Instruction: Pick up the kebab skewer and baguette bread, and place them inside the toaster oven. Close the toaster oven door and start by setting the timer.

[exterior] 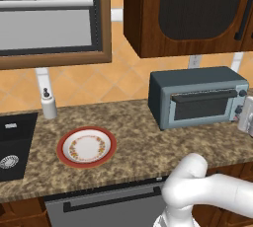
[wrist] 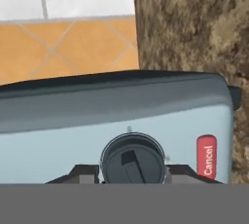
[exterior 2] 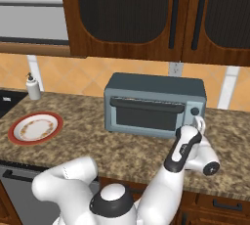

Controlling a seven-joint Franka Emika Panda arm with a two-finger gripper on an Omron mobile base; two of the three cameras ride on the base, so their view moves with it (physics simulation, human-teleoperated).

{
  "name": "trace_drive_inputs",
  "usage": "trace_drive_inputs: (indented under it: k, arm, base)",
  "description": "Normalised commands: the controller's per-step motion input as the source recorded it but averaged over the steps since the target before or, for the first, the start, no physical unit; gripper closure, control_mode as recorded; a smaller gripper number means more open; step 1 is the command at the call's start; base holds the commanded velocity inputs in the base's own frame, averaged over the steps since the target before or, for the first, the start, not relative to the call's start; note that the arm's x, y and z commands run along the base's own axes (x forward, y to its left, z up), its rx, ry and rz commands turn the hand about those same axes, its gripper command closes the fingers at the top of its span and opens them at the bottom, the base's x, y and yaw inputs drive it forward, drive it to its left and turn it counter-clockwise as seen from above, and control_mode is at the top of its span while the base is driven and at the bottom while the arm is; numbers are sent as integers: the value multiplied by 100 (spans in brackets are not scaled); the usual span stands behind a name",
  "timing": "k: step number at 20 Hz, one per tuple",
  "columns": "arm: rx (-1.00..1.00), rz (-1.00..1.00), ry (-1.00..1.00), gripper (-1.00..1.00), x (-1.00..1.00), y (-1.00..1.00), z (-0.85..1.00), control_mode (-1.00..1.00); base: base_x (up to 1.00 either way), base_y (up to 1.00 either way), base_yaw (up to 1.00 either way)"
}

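Observation:
The toaster oven (exterior: 197,85) stands on the counter by the wall, its door (exterior: 202,107) shut. In the right base view my gripper (exterior 2: 198,123) is pressed against the right end of the toaster oven (exterior 2: 154,87), where the knobs are. In the hand view a round dark knob (wrist: 132,157) on the toaster oven's blue-grey panel (wrist: 58,135) sits between my two fingertips (wrist: 80,173), and the gripper (wrist: 131,175) is shut on it. A red Cancel button (wrist: 206,156) lies beside the knob. The kebab skewer and baguette bread are hidden from me.
An empty red-rimmed plate (exterior: 86,147) lies left of the oven. A white soap dispenser (exterior: 48,103) stands beside the black sink (exterior: 15,142). Dark wooden cabinets (exterior 2: 146,13) hang above the oven. The granite counter's (exterior: 138,142) front edge runs beneath my arm.

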Motion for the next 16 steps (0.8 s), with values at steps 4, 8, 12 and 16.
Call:
trace_drive_inputs:
  k: [4,8,12,16]
  arm:
    - [38,-8,1,100,0,16,0,-100]
    - [35,-9,0,100,3,3,0,-100]
    - [26,-10,0,100,39,0,0,-100]
    - [16,-12,-1,100,51,0,-6,-100]
  base:
    - [0,0,0]
    - [0,0,0]
    - [0,0,0]
    - [0,0,0]
